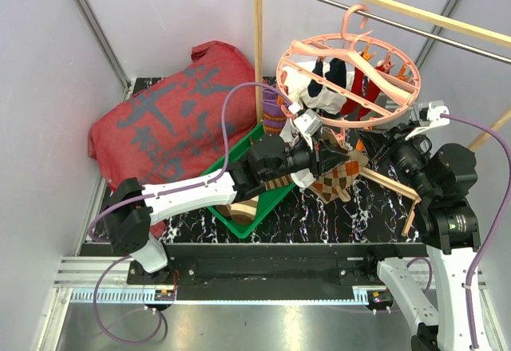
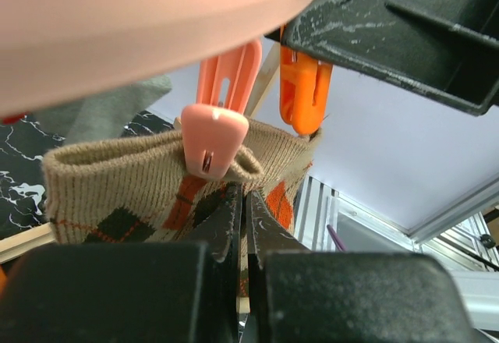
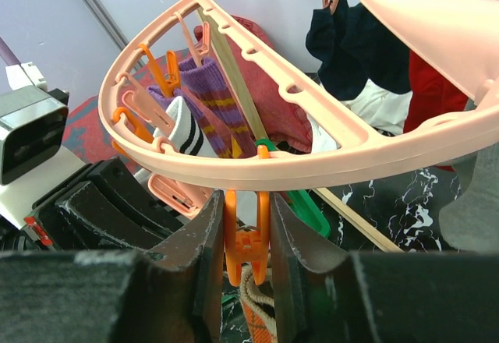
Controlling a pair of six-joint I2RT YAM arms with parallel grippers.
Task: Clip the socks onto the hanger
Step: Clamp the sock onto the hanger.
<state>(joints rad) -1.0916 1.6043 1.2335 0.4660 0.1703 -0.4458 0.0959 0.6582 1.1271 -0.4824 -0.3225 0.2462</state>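
The salmon-pink hanger (image 3: 257,160) hangs by its hook from the rail frame (image 1: 258,48), tilted, with its ring above both claws. Several socks dangle from its clips: a purple striped sock (image 3: 207,101), a white sock with dark bands (image 3: 183,129), a navy sock (image 3: 351,43) and a red sock (image 3: 433,86).

Under the near edge of the ring hangs the brown argyle sock (image 1: 339,177), cuff upward. The left claw (image 2: 243,203) comes at it from the tray side. Its jaws are pressed fully together on the knit just below the cuff. A pink clip (image 2: 214,136) sits on the cuff's edge right above those fingertips.

The right claw (image 3: 248,210) reaches up from the other side, partly open, with its two fingers squeezing the handles of an orange clip (image 3: 248,242). That clip hangs straight down from the rim, its tip at the far corner of the sock's cuff. I cannot tell whether it has bitten the cloth.

Below all this is a black marbled table (image 1: 335,215). A big red cloth (image 1: 176,120) is heaped at its back left, and a green tray (image 1: 255,222) lies just beside it. Pale grey walls (image 1: 48,48) close the booth in.
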